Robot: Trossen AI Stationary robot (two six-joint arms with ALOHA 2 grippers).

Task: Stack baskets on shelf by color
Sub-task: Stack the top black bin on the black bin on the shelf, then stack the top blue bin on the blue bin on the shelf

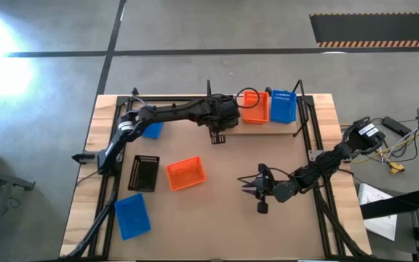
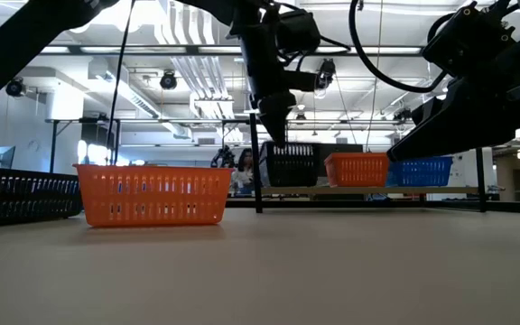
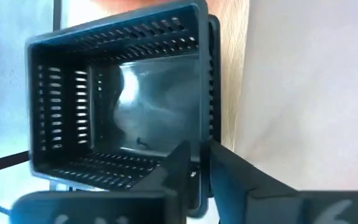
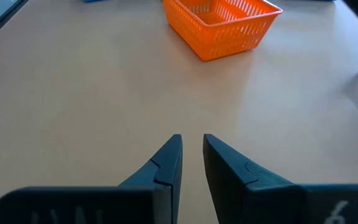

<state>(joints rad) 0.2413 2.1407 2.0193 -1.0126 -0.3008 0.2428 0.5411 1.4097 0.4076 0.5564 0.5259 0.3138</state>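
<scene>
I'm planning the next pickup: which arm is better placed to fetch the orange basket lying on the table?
Probably the right: its hand is empty and faces the orange slotted plastic basket, while the left hand is at the black basket.

Table (image 1: 217, 218) is plain tan-brown; the shelf (image 1: 268, 131) plank is pale wood with black uprights. Slotted baskets: orange (image 1: 186, 173), black (image 1: 144, 173) and blue (image 1: 132, 216) on the table, orange (image 1: 254, 107) and blue (image 1: 283, 106) on the shelf.

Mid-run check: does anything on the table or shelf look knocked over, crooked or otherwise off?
Nothing stands out. On the shelf, the black basket, orange basket and blue basket sit upright. The loose orange basket, black basket and blue basket on the table lie at mixed angles, none tipped over.
</scene>
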